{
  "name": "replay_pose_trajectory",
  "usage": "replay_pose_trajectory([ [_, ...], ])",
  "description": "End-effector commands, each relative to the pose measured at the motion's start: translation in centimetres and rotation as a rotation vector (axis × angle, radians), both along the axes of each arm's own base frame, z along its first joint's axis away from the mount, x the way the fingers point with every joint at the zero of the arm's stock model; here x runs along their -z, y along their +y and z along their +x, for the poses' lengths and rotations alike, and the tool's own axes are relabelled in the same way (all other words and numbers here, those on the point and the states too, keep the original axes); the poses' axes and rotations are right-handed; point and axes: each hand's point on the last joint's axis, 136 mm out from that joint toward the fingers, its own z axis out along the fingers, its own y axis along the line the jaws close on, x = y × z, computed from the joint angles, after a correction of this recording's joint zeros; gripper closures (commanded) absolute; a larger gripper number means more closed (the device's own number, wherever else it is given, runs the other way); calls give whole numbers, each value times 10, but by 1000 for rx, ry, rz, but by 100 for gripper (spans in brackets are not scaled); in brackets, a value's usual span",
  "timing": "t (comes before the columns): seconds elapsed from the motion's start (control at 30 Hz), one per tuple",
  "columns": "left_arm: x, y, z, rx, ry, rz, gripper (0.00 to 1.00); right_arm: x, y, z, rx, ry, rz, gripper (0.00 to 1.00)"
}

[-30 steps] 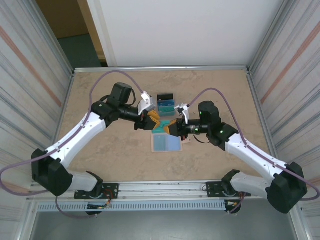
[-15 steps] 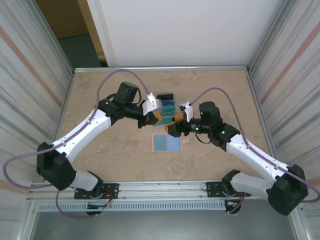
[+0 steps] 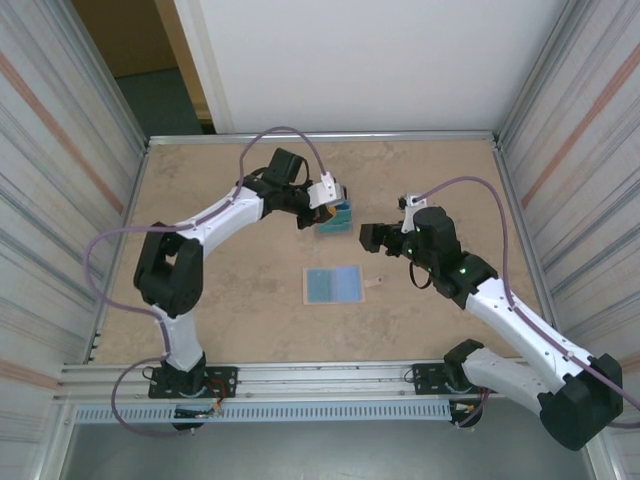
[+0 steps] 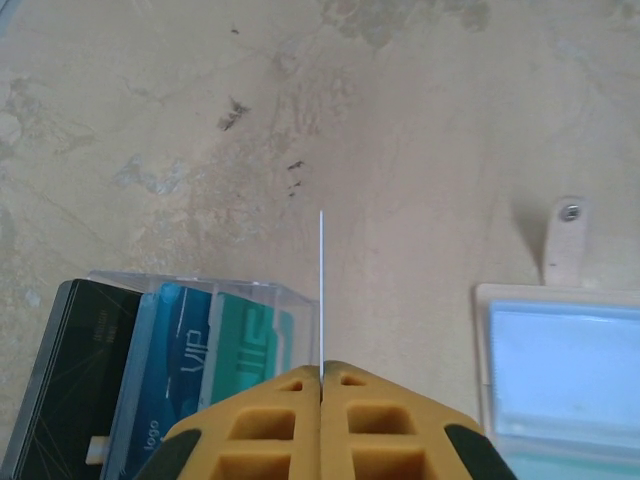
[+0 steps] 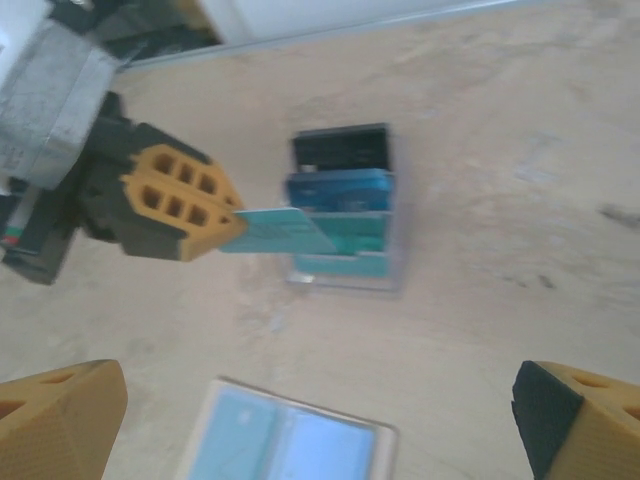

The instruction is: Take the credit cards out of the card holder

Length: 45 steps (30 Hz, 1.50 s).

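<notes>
At the far middle of the table [image 3: 220, 320], gripping one teal-green card [image 5: 285, 232] tight in the left gripper [image 4: 321, 378], yellow fingers [image 5: 175, 205] pressed fully together on the near end of the card and the rest of it sticking straight out past the fingertips. Showing edge-on from the left wrist as a thin pale line rising from the seam between the two pads. Hanging just beside and partly over the pile of cards [image 5: 345, 190], though whether touching it or floating clear of it cannot be told. Sitting in a clear tray [image 4: 230, 290], black card farthest from the arms, blue next, teal-green nearest, each overlapping the next in a fan. Lying open and flat nearer the arm bases, well apart from the pile, the card holder [image 3: 333, 285], pale blue lining facing up and the little snap tab [image 4: 566, 240] poking out from one edge onto the bare tabletop. Hovering to the right of the pile and beyond the card holder, the right gripper [image 3: 364, 237], released and gripping nothing, its two fingers [image 5: 60, 415] standing spread wide at the lower corners of the right wrist view, pointing toward the left gripper and the pile. Looking down past them, catching the open card holder between the two tips.
</notes>
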Motion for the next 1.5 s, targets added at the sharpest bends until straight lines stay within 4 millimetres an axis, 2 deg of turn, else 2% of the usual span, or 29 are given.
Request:
replay_pose_trajectory([
  [0.0, -4, -4, 22, 17, -74, -6, 100, 9, -40, 1, 221, 50, -52, 1],
  [0.13, 14, -2, 36, -2, -63, 15, 100, 10, -54, 0, 289, 65, -79, 1],
  [0.4, 33, 9, 50, -29, -29, 26, 100, 8, -57, 0, 320, 63, -55, 1],
  [0.73, 41, 8, 50, 1, 6, 29, 100, 13, -56, -1, 323, 86, -50, 1],
  [1.07, 36, 1, 44, 30, 24, 2, 100, 13, -59, -3, 330, 89, -49, 1],
  [1.1, 50, 0, 44, 31, 48, 14, 100, 13, -59, -4, 331, 90, -50, 1],
  [1.47, 57, -3, 44, 41, 58, 21, 100, 13, -59, -5, 323, 92, -42, 1],
])
